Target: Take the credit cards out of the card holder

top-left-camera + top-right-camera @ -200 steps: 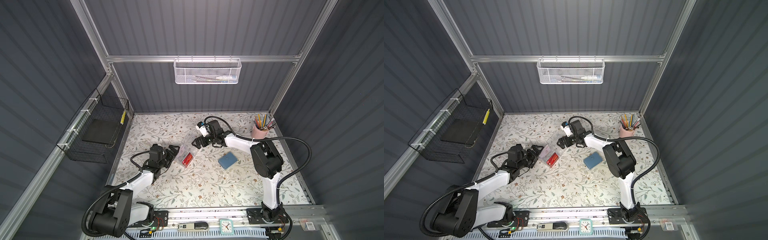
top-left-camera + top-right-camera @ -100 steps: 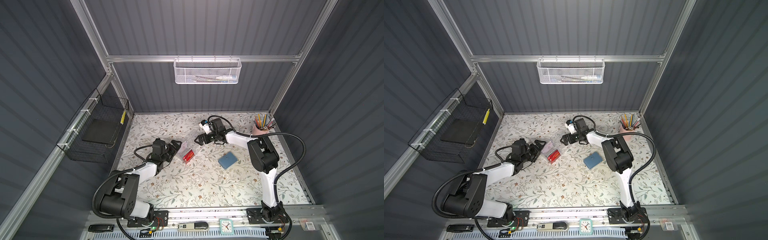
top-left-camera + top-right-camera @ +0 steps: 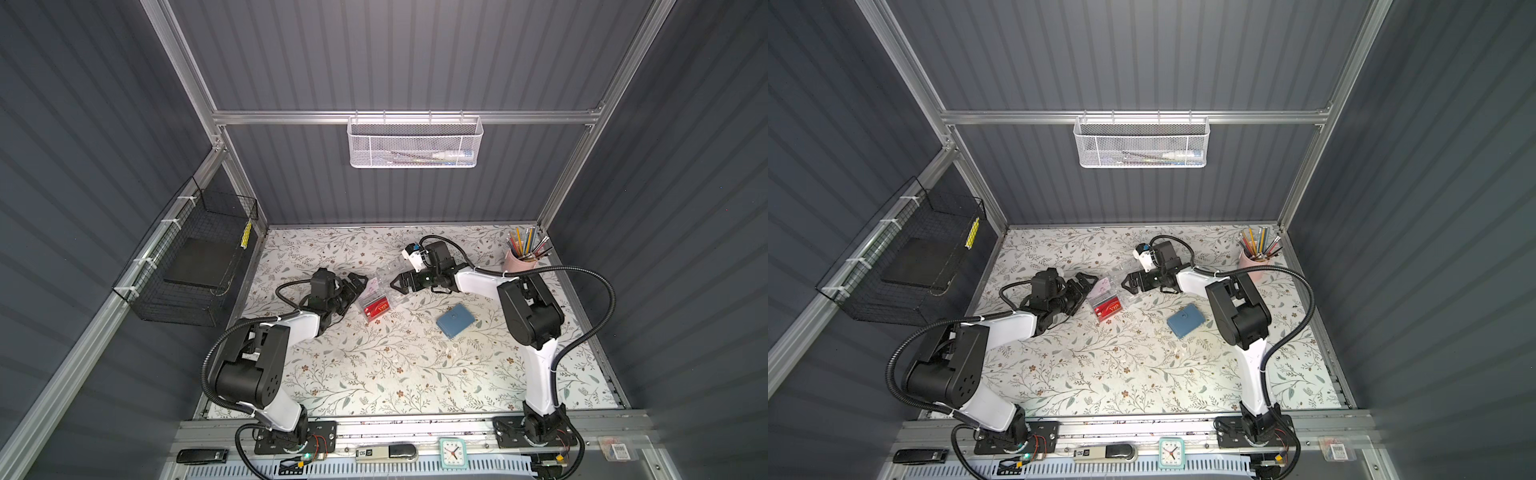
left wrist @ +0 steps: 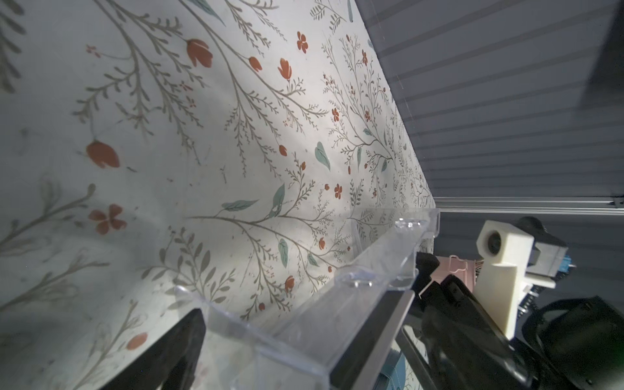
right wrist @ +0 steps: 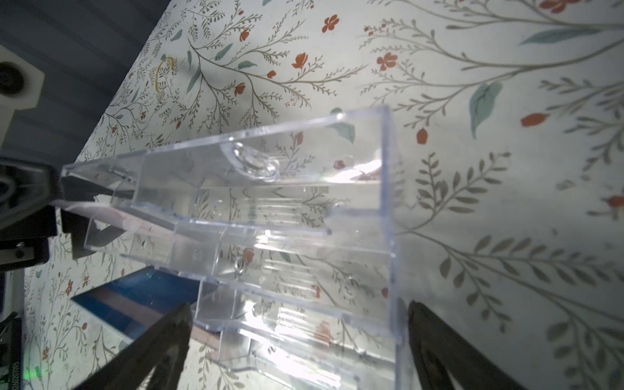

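The right gripper (image 3: 395, 286) is spread wide and grasps nothing. The left gripper (image 3: 357, 286) is likewise released. They face each other across the clear acrylic box (image 3: 376, 291), left at its 9 o'clock, right at its 3 o'clock. In the right wrist view one end of the box stands between the fingers, with no squeeze visible. A red VIP card (image 3: 376, 308) lies in the box.

The card holder (image 3: 455, 320) lies shut and flat on the table (image 3: 374, 374), at about 4 o'clock from the right gripper and well apart from both. No credit cards show in the top views. A bright blue flat piece (image 5: 135, 293) beyond the box may be one; I cannot tell.

The holder looks light and soft, likely to slide or buckle. Pinning its spine and lifting the flap edge near the snap button (image 3: 456, 316) seems wise. The cards should be stiff and slick, best pinched by an exposed short edge.

Both arms reach low, forearms near level, the left towards 1 o'clock, the right towards 9 o'clock.
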Available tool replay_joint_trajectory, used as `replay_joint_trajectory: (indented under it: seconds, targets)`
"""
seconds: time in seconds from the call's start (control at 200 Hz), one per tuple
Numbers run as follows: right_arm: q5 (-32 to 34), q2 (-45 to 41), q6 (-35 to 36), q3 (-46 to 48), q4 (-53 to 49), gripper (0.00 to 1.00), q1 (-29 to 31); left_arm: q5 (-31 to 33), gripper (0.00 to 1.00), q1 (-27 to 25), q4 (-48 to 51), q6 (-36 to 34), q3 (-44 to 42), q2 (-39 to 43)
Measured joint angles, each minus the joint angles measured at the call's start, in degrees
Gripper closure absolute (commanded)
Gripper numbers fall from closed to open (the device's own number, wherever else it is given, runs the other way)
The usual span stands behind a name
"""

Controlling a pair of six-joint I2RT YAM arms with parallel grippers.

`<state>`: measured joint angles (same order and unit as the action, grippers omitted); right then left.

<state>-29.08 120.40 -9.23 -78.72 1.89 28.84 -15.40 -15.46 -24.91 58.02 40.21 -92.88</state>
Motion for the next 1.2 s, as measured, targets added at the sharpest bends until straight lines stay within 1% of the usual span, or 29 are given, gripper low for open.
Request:
replay_joint_trajectory:
  seconds: [0.295,0.62,0.79,1.011,1.201]
  targets:
    - [2.71,-6.45,-2.99,9.68,3.30,0.01,-0.15,-1.51,0.00,-1.11,-0.07,-2.23,4.26,-4.57]
    - [6.64,-10.45,-5.46,14.38,3.39,0.01,-0.22,-1.86,0.00,-2.99,-1.09,-3.30,8.41,-9.29]
    - [8.09,-10.88,-6.23,14.60,2.78,0.01,-0.22,-2.27,0.00,-3.21,-1.31,-3.65,10.64,-11.21]
    - [9.40,-11.32,-6.88,14.29,1.05,0.01,-0.20,-2.69,0.00,-3.52,0.57,-5.70,12.72,-11.30]
    - [10.69,-13.68,-7.02,14.32,-0.48,0.01,-0.02,-1.73,0.00,-4.50,8.46,-10.36,12.81,-7.02]
